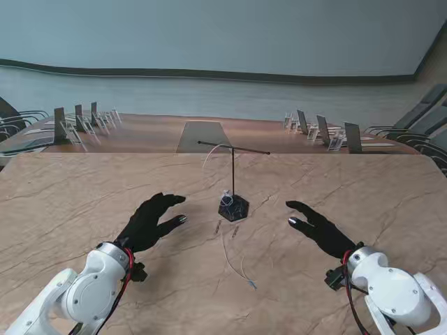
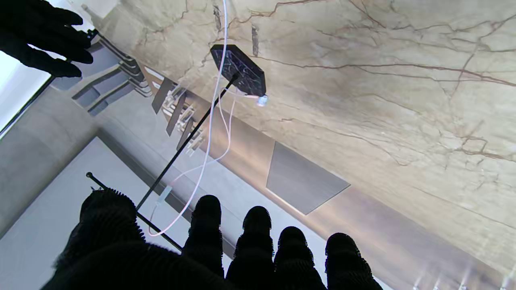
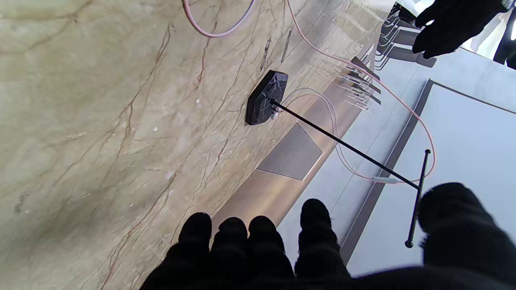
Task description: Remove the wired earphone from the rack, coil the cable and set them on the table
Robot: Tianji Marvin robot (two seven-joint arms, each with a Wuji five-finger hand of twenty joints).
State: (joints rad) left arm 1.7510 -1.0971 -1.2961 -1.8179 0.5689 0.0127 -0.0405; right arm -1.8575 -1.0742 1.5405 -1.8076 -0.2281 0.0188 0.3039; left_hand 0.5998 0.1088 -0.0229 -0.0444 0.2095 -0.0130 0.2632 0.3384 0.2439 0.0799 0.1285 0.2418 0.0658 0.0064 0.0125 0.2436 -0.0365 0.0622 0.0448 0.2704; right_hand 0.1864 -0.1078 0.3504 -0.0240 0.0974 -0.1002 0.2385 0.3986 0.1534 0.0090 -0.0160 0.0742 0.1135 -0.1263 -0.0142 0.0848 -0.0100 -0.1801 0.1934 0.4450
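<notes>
- Stand view: your left hand (image 1: pixel 152 222) and right hand (image 1: pixel 318 227) hover palms inward over the table (image 1: pixel 84 195), fingers spread, holding nothing. The rack (image 1: pixel 233 183) stands between them, at about 2 o'clock from the left hand and 10 o'clock from the right. The earphone (image 1: pixel 218 153) hangs over the crossbar left of the post, and its cable (image 1: pixel 234 264) runs past the base towards you, at 6 o'clock from the rack.
- Left wrist view: fingers (image 2: pixel 257 237) apart and empty. The cable (image 2: pixel 209 133) loops over the bar (image 2: pixel 121 201); a small white piece lies by the base (image 2: pixel 238 75).
- Right wrist view: fingers (image 3: pixel 229 241) loosely open. The cable (image 3: pixel 423 133) arcs round the bar's end (image 3: pixel 417 197).
- Handling, as a judgement: the cable looks light, limp and thin, and likely to snag. Lift it at the drape over the bar, and mind the slim rack, which could tip.
- No containers show.
</notes>
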